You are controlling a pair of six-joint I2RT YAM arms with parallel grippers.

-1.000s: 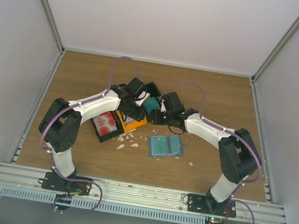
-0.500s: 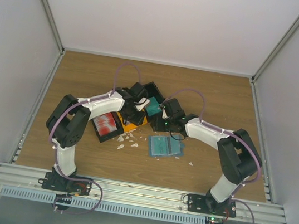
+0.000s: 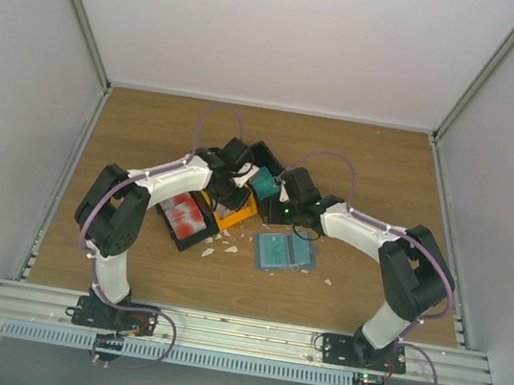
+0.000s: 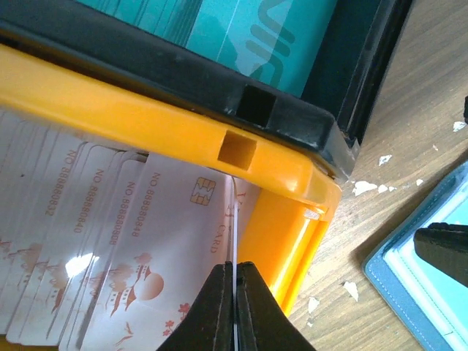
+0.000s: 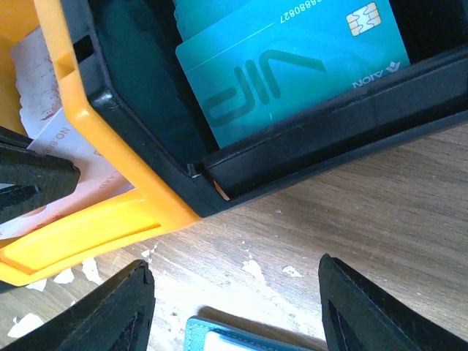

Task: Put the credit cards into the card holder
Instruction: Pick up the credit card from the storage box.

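Observation:
White credit cards (image 4: 139, 241) with red print lie fanned in an orange bin (image 4: 146, 121). My left gripper (image 4: 235, 307) reaches into that bin and is shut on one credit card (image 4: 235, 241), seen edge-on as a thin white line between the fingers. The blue-teal card holder (image 3: 285, 252) lies flat on the table just right of the bin; its corner (image 5: 219, 340) shows below my right gripper (image 5: 241, 307). That gripper hangs open over bare wood between the bins and the holder, with nothing in it.
A black bin (image 5: 329, 139) holding teal VIP cards (image 5: 292, 66) sits against the orange bin's far side. Another black bin with red-printed cards (image 3: 184, 213) stands to the left. Small white scraps (image 3: 221, 240) litter the wood near the holder.
My left gripper has closed on a card in the orange bin, and the left arm has lowered slightly. The right arm has barely moved and stays open.

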